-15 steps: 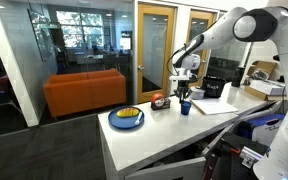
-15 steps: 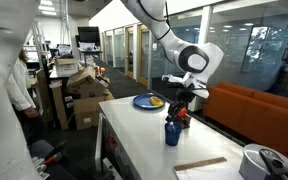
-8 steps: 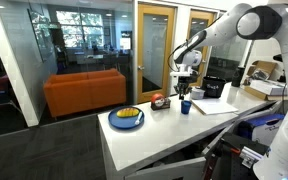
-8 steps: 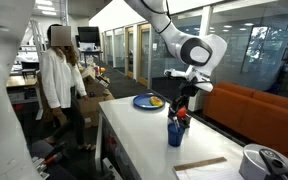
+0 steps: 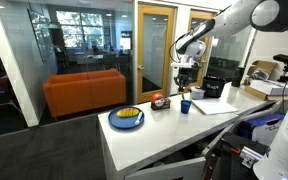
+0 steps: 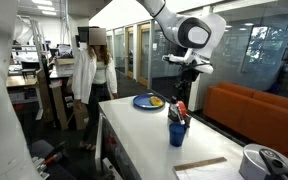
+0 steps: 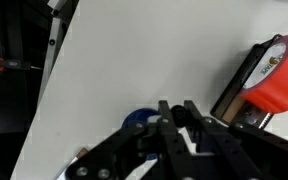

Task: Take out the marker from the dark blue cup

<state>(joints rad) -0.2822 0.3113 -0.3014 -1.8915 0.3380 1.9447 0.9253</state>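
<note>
One dark blue cup (image 5: 185,107), one blue plate (image 5: 114,120) and one roll of red tape (image 5: 159,99) are sitting on one white table (image 5: 154,136). One orange sofa (image 5: 84,92) and one person (image 6: 89,70) are standing farther off.

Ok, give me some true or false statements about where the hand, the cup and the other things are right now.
1. The hand is down inside the dark blue cup. False: it hangs above the cup, shut on what looks like the marker.
2. The blue plate holds something yellow. True.
3. The sofa is green. False: it is orange.
4. A person in a white coat stands beyond the table. True.
</note>
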